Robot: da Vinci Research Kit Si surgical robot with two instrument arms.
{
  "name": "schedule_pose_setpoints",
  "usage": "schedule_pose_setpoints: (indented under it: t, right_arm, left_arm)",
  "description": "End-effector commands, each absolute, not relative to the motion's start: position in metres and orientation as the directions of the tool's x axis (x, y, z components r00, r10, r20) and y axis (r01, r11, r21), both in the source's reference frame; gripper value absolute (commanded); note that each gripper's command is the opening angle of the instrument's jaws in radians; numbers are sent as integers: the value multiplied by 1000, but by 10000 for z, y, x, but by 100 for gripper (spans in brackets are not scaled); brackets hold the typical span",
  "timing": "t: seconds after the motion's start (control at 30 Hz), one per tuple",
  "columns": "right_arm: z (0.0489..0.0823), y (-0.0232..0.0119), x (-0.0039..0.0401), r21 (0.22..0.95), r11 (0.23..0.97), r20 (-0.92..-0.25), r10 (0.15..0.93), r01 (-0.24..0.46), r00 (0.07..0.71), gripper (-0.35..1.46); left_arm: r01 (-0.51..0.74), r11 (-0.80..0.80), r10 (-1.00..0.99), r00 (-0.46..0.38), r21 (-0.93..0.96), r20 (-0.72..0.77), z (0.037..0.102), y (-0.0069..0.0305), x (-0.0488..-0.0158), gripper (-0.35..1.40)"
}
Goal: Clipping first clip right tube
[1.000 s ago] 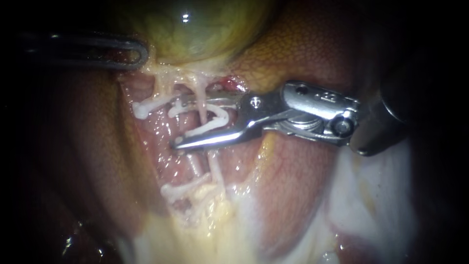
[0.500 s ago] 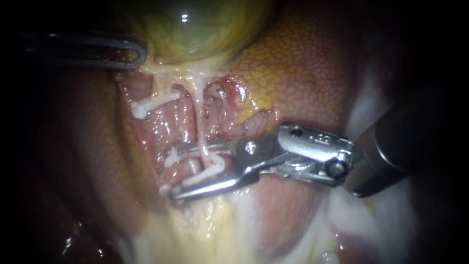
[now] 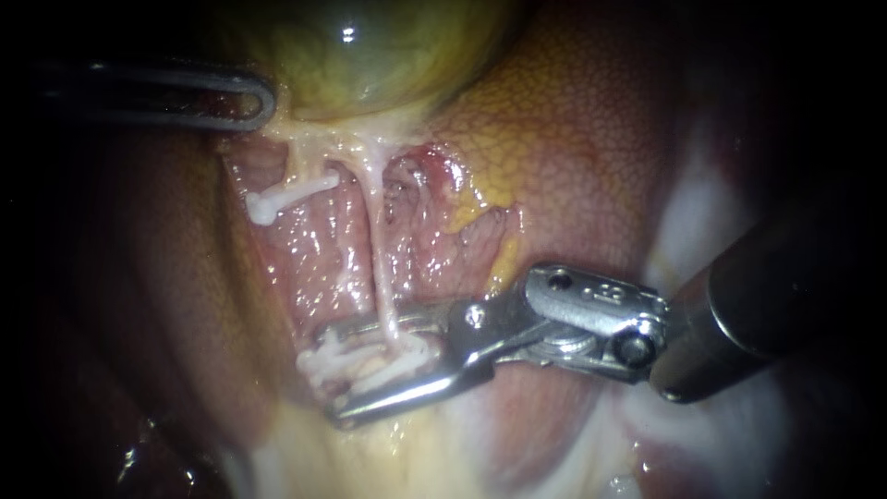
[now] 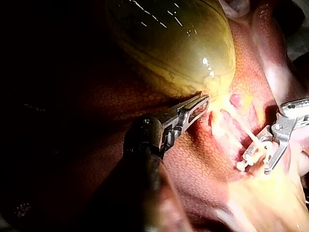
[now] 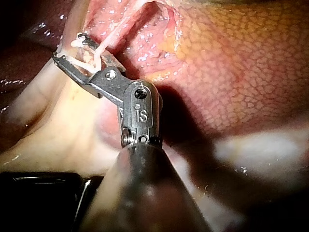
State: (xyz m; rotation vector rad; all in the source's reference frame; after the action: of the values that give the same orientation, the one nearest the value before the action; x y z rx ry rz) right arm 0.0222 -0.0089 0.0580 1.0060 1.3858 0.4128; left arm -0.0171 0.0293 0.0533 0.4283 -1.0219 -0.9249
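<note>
Right instrument (image 3: 328, 372) straddles the right tube (image 3: 374, 249), well away from the gallbladder (image 3: 370, 55).
Endoscope: its claw, part open, grips a white clip (image 3: 388, 356) around that tube. Left wrist: left instrument (image 4: 203, 101), claw closed on the gallbladder's edge. Right wrist: clip sits inside the claw.

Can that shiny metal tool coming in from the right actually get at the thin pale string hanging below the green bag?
Probably yes. The silver right instrument has the thin pale tube between its jaws, which hold a white clip around it low down; nothing appears to block it.
</note>
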Motion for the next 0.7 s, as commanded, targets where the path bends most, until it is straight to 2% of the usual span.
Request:
schedule_pose_setpoints:
  t: [0.03,0.13,0.7]
  right_arm:
    - [580,-88,223,791,533,-599,775,301,203,-13]
    - [580,-88,222,805,514,-580,787,297,210,-35]
    - [582,-88,222,814,500,-566,795,294,216,-35]
  left_arm:
    - [453,565,-819,204,690,536,533,293,-171,-35]
    - [453,565,-819,204,690,536,533,293,-171,-35]
    - [453,565,-819,204,690,536,533,293,-171,-35]
